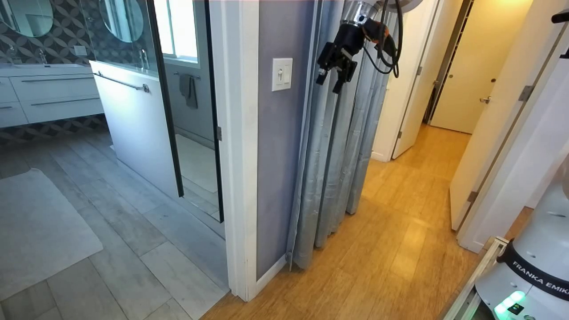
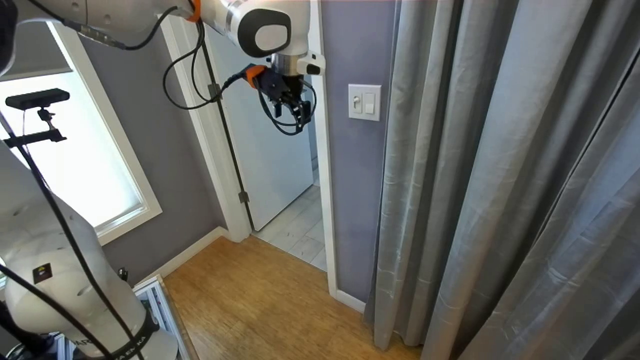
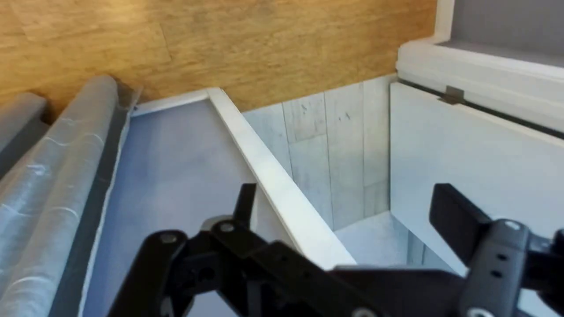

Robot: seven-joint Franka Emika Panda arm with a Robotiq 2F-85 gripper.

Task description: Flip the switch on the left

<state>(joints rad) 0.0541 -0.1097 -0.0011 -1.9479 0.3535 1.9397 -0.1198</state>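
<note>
The switch plate (image 1: pixel 283 74) is white and set in the grey-lilac wall. In both exterior views it carries two switches side by side. The left switch (image 2: pixel 357 103) has a small protruding knob; the right switch (image 2: pixel 369 104) is a plain rocker. My black gripper (image 1: pixel 330 84) points downward, apart from the plate. In an exterior view the gripper (image 2: pixel 302 117) shows left of the plate, before the doorway. In the wrist view the gripper (image 3: pixel 346 193) has its fingers wide apart with nothing between them. There the plate is not clearly visible; a pale edge behind the left finger may be part of it.
A grey curtain (image 1: pixel 329 169) hangs beside the plate. The white door frame (image 1: pixel 242 146) stands on its other side. A white door (image 2: pixel 270 135) opens into the tiled bathroom. A cable (image 2: pixel 182 105) loops from the arm near the wrist.
</note>
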